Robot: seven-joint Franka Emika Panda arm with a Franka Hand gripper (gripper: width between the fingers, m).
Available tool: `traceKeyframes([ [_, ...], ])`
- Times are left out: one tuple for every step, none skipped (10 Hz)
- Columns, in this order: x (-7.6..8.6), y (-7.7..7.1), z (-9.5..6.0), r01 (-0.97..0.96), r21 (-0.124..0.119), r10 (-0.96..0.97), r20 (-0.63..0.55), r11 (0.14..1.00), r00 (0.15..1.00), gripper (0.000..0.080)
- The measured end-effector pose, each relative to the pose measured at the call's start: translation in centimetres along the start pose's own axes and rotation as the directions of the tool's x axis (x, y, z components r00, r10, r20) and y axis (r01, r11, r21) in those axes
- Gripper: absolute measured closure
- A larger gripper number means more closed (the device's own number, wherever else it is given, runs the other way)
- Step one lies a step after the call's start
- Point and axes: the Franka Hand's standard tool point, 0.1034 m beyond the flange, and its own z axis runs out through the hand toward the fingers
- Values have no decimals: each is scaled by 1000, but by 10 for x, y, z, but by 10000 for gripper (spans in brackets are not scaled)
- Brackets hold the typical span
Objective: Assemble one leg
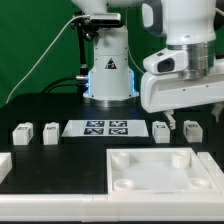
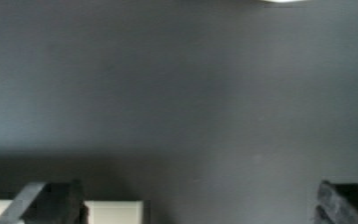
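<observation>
Two-finger gripper (image 1: 181,118): jaws are held apart, nothing clamped. Small white plastic cuboid leg (image 2: 108,212): seen just beside one finger (image 2: 48,200), ungripped.

4 legs (image 1: 21,133), 1 marker board (image 1: 97,127) and 1 large white tabletop (image 1: 165,170).

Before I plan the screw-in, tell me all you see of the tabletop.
The tabletop is a large white square slab, plastic by its look, lying flat on the black table, recessed face up. It has a raised rim and round recesses at the corners in view. Nothing rests on it; the legs stand apart beyond it.
</observation>
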Motion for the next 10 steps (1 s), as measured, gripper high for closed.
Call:
traceKeyframes([
  [0,-1,1,1,0,-1,0,1000,1000,151],
  [-2,0,1,2,-1,-2,12,1000,1000,151],
  [-4,0,1,2,-4,-1,50,1000,999,151],
  [-1,0,0,1,-2,-1,41,1000,999,151],
  [-8,2,2,4,-7,-3,99,1000,995,151],
  [-18,9,6,-9,-14,12,249,1000,968,151],
  [-25,3,17,-126,-33,130,336,991,933,151],
  [-35,-4,22,-146,-37,148,427,989,892,151],
  [-45,-10,22,-164,-48,164,540,985,825,151],
  [-47,-16,24,-199,-37,178,626,979,759,151],
])
